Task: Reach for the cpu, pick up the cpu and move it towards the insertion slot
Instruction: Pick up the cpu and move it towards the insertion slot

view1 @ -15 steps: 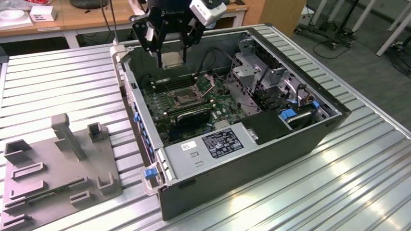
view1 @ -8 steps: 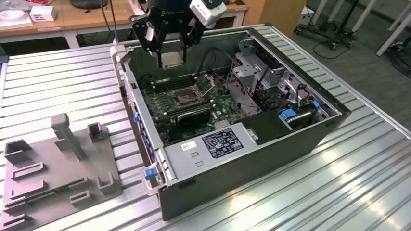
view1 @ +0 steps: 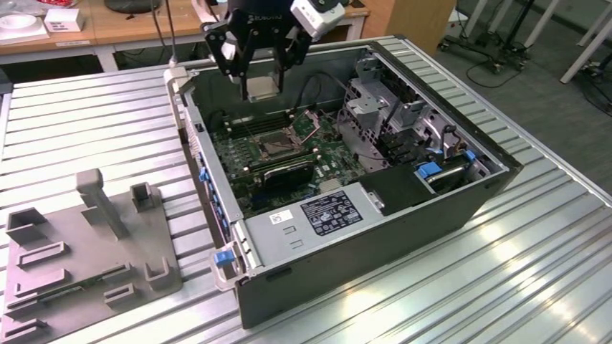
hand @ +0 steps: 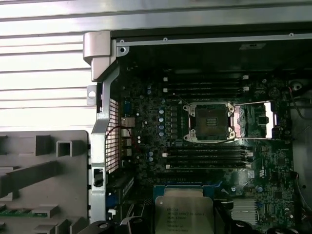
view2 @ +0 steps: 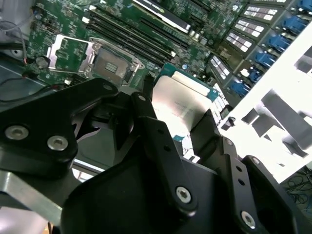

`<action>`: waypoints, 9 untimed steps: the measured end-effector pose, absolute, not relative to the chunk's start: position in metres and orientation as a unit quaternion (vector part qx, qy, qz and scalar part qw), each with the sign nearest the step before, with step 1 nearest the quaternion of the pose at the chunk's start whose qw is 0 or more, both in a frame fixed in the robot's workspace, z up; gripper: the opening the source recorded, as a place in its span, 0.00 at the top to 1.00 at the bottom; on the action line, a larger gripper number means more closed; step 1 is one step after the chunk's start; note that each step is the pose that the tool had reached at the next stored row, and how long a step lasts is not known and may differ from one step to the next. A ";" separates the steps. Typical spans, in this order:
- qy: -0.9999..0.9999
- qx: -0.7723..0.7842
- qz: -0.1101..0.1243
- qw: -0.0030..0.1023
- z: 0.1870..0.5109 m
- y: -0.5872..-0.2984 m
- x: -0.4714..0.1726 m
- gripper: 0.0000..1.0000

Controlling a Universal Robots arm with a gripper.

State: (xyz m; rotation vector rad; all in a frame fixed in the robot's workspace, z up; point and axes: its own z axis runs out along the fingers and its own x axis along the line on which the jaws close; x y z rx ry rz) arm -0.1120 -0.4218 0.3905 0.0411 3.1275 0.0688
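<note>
cpu (view2: 187, 105) pinched in the jaws, hanging above the insertion slot (hand: 209, 122).

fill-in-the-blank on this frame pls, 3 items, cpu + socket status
1. The gripper is shut on the ____.
2. The held cpu hangs above the open ____ case.
3. The insertion slot on the green board is ____ : no chip sits in it.

Missing words: cpu; computer; empty
</note>
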 end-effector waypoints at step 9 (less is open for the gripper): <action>1.000 0.013 0.022 0.006 0.391 -0.422 -0.094 0.45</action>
